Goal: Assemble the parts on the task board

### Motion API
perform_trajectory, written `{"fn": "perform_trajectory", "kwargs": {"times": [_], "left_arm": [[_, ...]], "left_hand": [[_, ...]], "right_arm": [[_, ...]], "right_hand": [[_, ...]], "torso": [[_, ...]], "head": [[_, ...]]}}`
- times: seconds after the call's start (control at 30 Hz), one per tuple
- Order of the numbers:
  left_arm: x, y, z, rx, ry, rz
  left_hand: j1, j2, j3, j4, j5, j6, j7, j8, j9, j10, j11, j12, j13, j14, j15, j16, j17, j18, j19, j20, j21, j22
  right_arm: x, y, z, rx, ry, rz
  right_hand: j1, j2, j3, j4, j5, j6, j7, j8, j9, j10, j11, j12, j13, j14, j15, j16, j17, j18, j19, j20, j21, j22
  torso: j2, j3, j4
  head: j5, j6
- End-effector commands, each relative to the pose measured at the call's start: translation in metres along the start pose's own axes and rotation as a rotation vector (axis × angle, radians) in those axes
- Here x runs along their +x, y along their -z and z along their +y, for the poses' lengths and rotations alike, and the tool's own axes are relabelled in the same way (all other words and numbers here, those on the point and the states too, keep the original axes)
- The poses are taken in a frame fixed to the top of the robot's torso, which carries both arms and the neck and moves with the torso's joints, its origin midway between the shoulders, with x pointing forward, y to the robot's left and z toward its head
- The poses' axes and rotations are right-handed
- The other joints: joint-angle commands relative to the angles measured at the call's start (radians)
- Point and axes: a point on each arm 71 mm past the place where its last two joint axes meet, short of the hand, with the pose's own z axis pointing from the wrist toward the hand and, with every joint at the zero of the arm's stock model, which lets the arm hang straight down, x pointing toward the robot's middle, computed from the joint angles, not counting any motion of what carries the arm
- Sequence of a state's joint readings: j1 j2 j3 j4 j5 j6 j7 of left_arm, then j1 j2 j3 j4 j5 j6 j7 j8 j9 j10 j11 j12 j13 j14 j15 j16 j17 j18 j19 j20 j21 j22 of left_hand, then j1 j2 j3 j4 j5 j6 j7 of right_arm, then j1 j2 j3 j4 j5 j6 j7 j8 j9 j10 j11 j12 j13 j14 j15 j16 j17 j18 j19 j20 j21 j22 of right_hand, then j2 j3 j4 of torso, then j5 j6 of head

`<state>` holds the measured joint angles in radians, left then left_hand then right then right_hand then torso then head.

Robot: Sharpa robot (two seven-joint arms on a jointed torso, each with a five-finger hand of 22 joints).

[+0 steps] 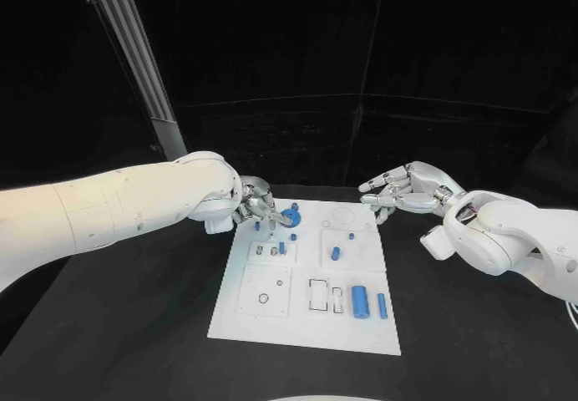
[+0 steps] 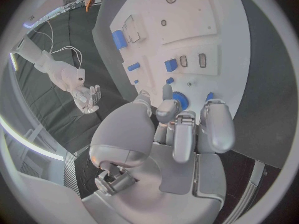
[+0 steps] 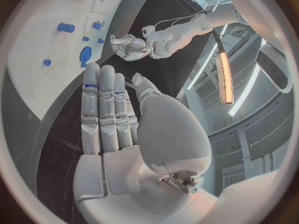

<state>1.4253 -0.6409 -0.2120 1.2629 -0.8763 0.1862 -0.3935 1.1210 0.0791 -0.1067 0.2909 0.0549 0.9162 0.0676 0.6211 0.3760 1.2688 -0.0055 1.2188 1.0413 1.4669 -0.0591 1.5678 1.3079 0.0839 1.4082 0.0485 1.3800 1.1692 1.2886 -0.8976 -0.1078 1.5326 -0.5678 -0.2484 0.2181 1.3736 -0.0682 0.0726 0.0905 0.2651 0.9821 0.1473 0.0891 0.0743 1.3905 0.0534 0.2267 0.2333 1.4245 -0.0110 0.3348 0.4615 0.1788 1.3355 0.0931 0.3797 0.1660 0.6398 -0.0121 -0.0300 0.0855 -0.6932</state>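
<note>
The white task board [image 1: 307, 322] lies in the middle of the table. My left hand [image 1: 256, 207] is over its far left corner, and its fingertips [image 2: 167, 93] hover above a round blue gear [image 1: 291, 219] that sits low on the board [image 2: 187, 15]. The same gear [image 2: 181, 101] is partly hidden by the fingers. My right hand [image 1: 403, 194] hovers off the far right edge with its fingers [image 3: 102, 109] close together, holding nothing. A thick blue cylinder [image 1: 359, 298] and a thin blue pin [image 1: 382, 305] lie near the front right.
Several small blue pieces [image 1: 337, 251] stand in the board's middle rows, beside empty slots [image 1: 318, 294] and holes [image 1: 263, 297]. A slanted metal post [image 1: 144, 75] rises at the back left. Black tabletop [image 1: 120, 334] surrounds the board.
</note>
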Motion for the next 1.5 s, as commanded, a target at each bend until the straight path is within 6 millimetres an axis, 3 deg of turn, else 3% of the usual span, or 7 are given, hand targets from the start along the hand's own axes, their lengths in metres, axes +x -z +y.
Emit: {"fn": "perform_trajectory", "kwargs": {"times": [0.03,0.17,0.3,0.57,1.5], "left_arm": [[0.003,-0.004,-0.002,-0.081,-0.123,0.053],[0.007,-0.009,-0.009,-0.089,-0.156,0.082],[0.011,-0.013,-0.014,-0.097,-0.18,0.107],[0.015,-0.019,-0.018,-0.111,-0.218,0.13],[0.025,-0.034,-0.022,-0.129,-0.225,0.155]], "left_hand": [[-0.026,-0.001,-0.027,0.0,-0.006,-0.017,-0.001,0.014,0.018,0.004,0.001,0.006,0.005,0.104,-0.009,0.003,0.263,-0.008,0.0,-0.006,0.005,0.005],[-0.097,-0.005,-0.085,0.002,-0.009,-0.028,-0.003,0.027,0.035,0.002,-0.002,0.008,0.006,0.104,-0.012,0.003,0.263,-0.008,-0.001,-0.01,0.007,0.008],[-0.11,-0.002,-0.105,0.001,-0.009,-0.034,-0.004,0.032,0.042,-0.002,-0.003,0.005,0.002,0.104,-0.013,0.003,0.263,-0.007,-0.004,-0.011,0.004,0.003],[-0.019,0.021,-0.099,-0.021,-0.006,-0.052,0.0,0.041,0.061,-0.011,0.0,0.001,-0.004,0.104,-0.01,0.003,0.263,-0.006,-0.009,-0.009,0.0,-0.002],[0.035,0.04,-0.084,-0.029,-0.005,-0.069,0.005,0.045,0.078,-0.037,0.006,-0.024,-0.039,0.104,-0.005,0.003,0.263,-0.001,-0.021,-0.003,-0.012,-0.023]], "right_arm": [[-0.001,-0.001,0.004,-0.026,0.035,-0.024],[0.0,-0.001,0.004,-0.026,0.039,-0.025],[0.0,-0.002,0.004,-0.024,0.041,-0.027],[-0.001,-0.003,0.003,-0.021,0.045,-0.036],[0.001,-0.01,0.002,-0.013,0.046,-0.029]], "right_hand": [[0.002,0.0,-0.012,0.0,0.007,-0.005,-0.002,0.004,0.0,-0.023,0.003,0.014,0.025,-0.028,0.004,0.029,0.03,0.0,-0.01,0.0,0.006,0.006],[0.008,0.004,-0.026,0.003,0.031,-0.008,0.001,0.005,0.0,-0.046,0.005,0.034,0.061,-0.06,0.005,0.07,0.067,0.0,-0.019,0.002,0.014,0.015],[0.013,0.003,-0.03,0.001,0.04,-0.011,0.002,0.005,0.0,-0.059,0.006,0.04,0.074,-0.077,0.006,0.084,0.081,0.0,-0.025,0.003,0.016,0.019],[0.017,0.006,-0.038,0.003,0.049,-0.019,0.006,0.004,-0.001,-0.081,0.011,0.047,0.094,-0.107,0.011,0.103,0.098,-0.001,-0.04,0.007,0.017,0.025],[0.011,0.009,-0.05,0.012,0.061,-0.029,0.012,0.003,-0.001,-0.108,0.018,0.049,0.109,-0.139,0.019,0.115,0.109,-0.001,-0.06,0.014,0.013,0.029]], "torso": [[0.001,-0.0001,0.0006],[0.002,-0.0004,0.0007],[0.003,-0.0009,0.0009],[0.001,-0.0016,0.0024],[0.001,-0.0005,0.002]], "head": [[0.004,-0.002],[0.004,-0.005],[0.005,-0.006],[0.006,-0.018],[0.009,-0.032]]}}
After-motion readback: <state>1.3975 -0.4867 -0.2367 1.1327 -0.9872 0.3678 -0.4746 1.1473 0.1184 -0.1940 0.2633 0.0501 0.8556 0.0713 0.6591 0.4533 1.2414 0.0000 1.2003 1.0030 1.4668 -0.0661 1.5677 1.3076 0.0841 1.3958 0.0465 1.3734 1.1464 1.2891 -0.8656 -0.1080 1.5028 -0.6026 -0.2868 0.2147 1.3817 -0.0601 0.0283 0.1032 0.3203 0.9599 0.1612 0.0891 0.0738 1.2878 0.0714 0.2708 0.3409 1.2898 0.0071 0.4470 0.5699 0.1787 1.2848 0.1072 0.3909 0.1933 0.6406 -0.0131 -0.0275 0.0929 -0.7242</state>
